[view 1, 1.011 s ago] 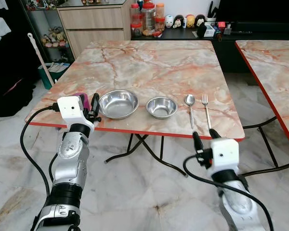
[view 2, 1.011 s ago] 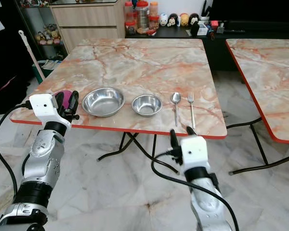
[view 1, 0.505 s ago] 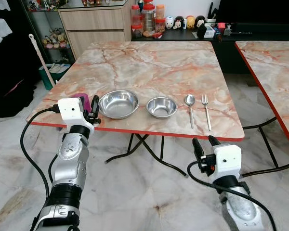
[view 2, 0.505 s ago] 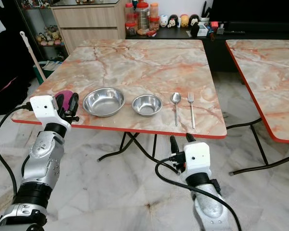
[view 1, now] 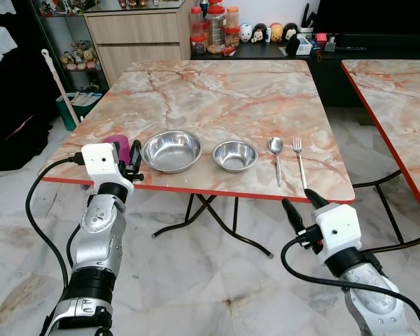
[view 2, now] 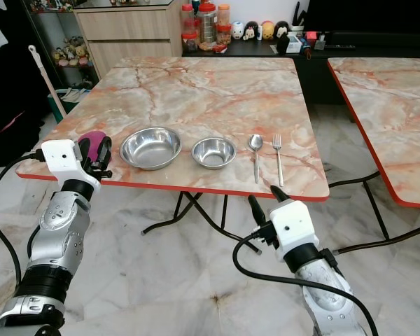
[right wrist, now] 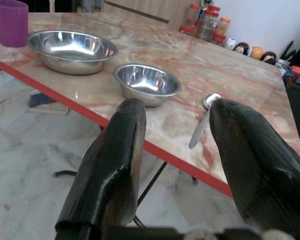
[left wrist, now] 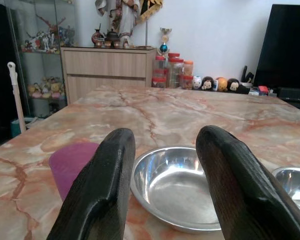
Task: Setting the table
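On the near side of the marble table (view 1: 224, 98) stand, in a row, a purple cup (view 1: 119, 146), a large steel bowl (view 1: 171, 150) and a small steel bowl (view 1: 235, 155). A spoon (view 1: 276, 157) and a fork (view 1: 299, 161) continue the row. My left gripper (view 1: 129, 162) is open at the table's front edge. It hovers just in front of the cup (left wrist: 72, 165), between cup and large bowl (left wrist: 175, 185), holding nothing. My right gripper (view 1: 301, 203) is open and empty short of the red table edge, in front of the spoon (right wrist: 202, 122) and small bowl (right wrist: 147, 80).
A second marble table (view 1: 399, 91) stands to the right across a narrow gap. Behind are a wooden cabinet (view 1: 136, 31), jars (view 1: 213, 28) and a dark console. A broom (view 1: 56, 80) leans at the left. Black folding legs (view 1: 210, 210) cross under the table above the marble floor.
My right gripper has shifted right, staying open short of the table edge. The left gripper has barely moved beside the cup.
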Motion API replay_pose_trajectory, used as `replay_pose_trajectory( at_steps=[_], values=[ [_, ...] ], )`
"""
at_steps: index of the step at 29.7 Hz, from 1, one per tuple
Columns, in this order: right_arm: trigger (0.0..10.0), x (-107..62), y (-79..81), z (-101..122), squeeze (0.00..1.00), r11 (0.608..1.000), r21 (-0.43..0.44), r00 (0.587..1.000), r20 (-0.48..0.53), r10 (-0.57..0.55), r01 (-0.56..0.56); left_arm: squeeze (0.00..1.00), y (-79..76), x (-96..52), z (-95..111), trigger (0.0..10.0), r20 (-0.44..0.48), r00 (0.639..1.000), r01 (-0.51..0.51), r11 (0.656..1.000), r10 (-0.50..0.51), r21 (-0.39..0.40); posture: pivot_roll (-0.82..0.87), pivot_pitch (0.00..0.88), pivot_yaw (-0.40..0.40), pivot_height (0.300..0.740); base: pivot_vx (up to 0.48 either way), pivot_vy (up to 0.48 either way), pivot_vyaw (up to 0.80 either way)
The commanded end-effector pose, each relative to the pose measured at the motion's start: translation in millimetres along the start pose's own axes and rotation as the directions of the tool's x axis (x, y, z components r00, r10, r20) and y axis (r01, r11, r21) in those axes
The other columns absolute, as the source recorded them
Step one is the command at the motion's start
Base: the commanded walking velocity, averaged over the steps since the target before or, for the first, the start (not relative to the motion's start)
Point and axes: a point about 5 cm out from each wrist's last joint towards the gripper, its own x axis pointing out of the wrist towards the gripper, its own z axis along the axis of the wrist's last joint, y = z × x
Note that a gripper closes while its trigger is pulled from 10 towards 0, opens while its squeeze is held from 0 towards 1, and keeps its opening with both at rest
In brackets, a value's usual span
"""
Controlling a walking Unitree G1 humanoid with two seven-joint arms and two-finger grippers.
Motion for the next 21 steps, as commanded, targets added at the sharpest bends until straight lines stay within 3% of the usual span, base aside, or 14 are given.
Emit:
replay_pose_trajectory(
  at_steps=[1, 9, 21],
  values=[
    [10.0, 0.0, -1.6, -0.6, 0.0, 1.0, 0.001, 1.0, 0.002, 0.002, -0.002, 0.0, 3.7, 1.0, 1.0, 10.0, 0.003, 1.0, -0.005, 1.0, 0.005, 0.021, -0.09, 0.025, 0.055, 0.74, 0.0, 0.0, 0.0],
    [10.0, 0.2, -1.8, -2.3, 0.0, 1.0, 0.003, 1.0, 0.006, -0.013, 0.013, 0.0, 4.7, -0.5, -1.6, 10.0, -0.015, 1.0, 0.001, 0.999, 0.0, 0.035, -0.09, 0.022, 0.059, 0.74, 0.0, 0.0, 0.0],
    [10.0, -0.1, -1.4, -3.9, 0.0, 1.0, 0.004, 1.0, 0.011, -0.015, 0.015, 0.0, 3.7, 2.0, 0.8, 10.0, -0.006, 1.0, 0.006, 0.999, -0.006, 0.033, -0.1, 0.0, 0.063, 0.74, 0.333, 0.0, 0.0]
  ],
)
